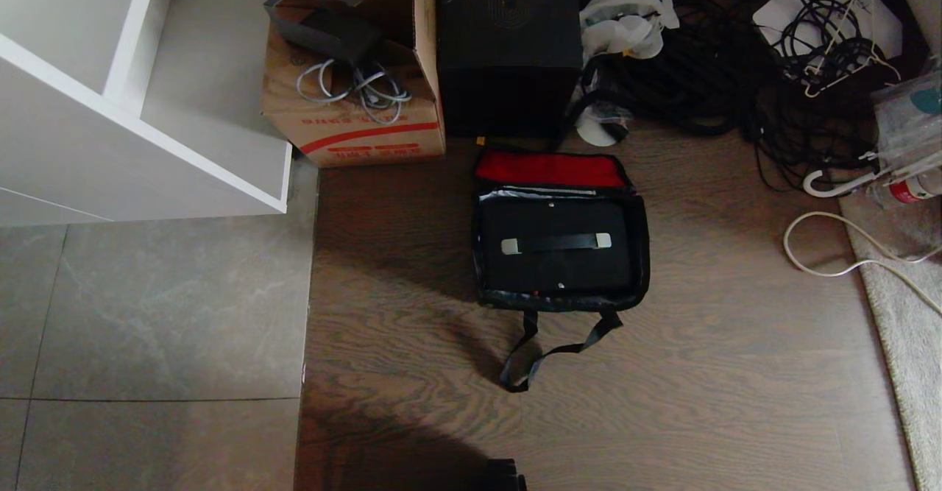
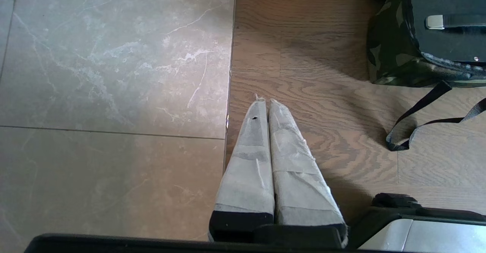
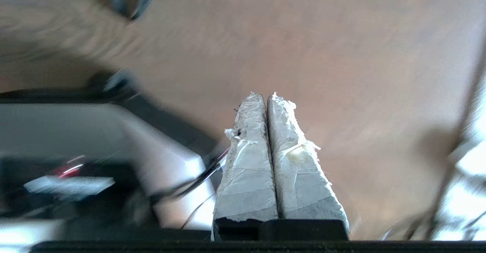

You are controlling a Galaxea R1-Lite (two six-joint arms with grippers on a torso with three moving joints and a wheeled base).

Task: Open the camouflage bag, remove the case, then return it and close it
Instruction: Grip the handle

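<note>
The boxy soft camouflage bag (image 1: 561, 296) with black trim sits open on the brown wood-grain floor (image 1: 736, 373), near the middle of the head view. Its lid is folded back away from the robot, showing a red lining (image 1: 548, 169). Inside the bag lies the flat black rectangular hard case (image 1: 557, 244), with a black handle strap fixed by two silver end plates across its top and a thin silvery edge showing along its far side. A black carrying strap (image 1: 548, 351) trails from the bag's near side in a loop on the floor. In the left wrist view the bag's side shows green-and-black camouflage fabric.

The left gripper (image 2: 264, 101) hangs over the seam where the wood floor meets grey stone tiles (image 2: 106, 93), well apart from the bag, its two tape-wrapped fingers pressed together with nothing between them. The right gripper (image 3: 264, 94) points at bare wood floor, its taped fingers likewise closed and empty; that view is blurred.

Beyond the bag stand a brown cardboard box (image 1: 360, 119) and a taller plain black box (image 1: 508, 42).
</note>
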